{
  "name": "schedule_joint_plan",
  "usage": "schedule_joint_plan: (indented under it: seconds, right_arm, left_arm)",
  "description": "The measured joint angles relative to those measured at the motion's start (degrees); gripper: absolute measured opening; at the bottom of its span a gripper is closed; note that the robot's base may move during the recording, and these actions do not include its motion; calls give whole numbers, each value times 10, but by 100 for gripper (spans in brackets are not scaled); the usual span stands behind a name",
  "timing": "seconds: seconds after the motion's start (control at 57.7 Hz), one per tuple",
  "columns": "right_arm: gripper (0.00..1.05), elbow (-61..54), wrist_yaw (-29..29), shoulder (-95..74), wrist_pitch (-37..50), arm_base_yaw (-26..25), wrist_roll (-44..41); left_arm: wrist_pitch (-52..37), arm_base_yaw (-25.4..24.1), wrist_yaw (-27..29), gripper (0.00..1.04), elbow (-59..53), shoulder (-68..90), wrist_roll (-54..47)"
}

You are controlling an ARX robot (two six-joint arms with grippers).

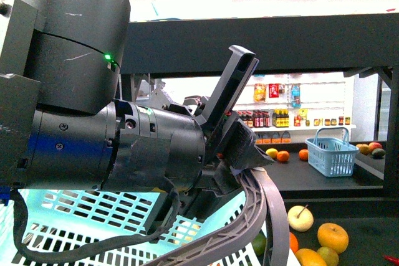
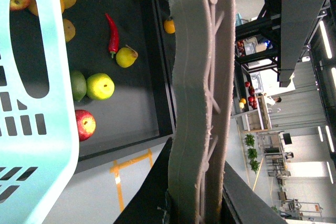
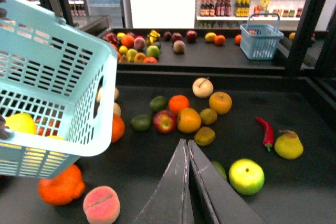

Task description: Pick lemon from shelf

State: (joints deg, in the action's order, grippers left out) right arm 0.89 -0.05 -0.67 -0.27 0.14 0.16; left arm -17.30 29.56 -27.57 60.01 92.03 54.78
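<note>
Mostly it's the black shelf, with two tiers showing in the right wrist view. Then two baskets: the big light-blue basket is up in the air above the near tier, and a small blue basket sits on the far tier. The left gripper is clenched on the big one's grey handle. The right gripper hovers over the near tier with its jaws pressed together and nothing between them. The lemon is inside the big basket, bright yellow behind the slats and only partly visible. Loose on the near tier I count one pale apple, two red apples, one bright green apple, one yellow pear and one red chili.
</note>
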Motion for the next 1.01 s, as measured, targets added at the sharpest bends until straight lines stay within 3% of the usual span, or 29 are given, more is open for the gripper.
schedule_joint_plan:
  seconds: [0.295,0.572,0.78,0.832,1.005]
  right_arm:
    - [4,0,1,3,2,0,0]
    - [51,0,1,3,2,0,0]
    - [94,0,1,3,2,0,0]
    - [99,0,1,3,2,0,0]
    - [97,0,1,3,2,0,0]
  left_arm:
    - [0,0,0,12,0,0,0]
    - [0,0,0,12,0,0,0]
    - [0,0,0,12,0,0,0]
    - [0,0,0,12,0,0,0]
    - [0,0,2,12,0,0,0]
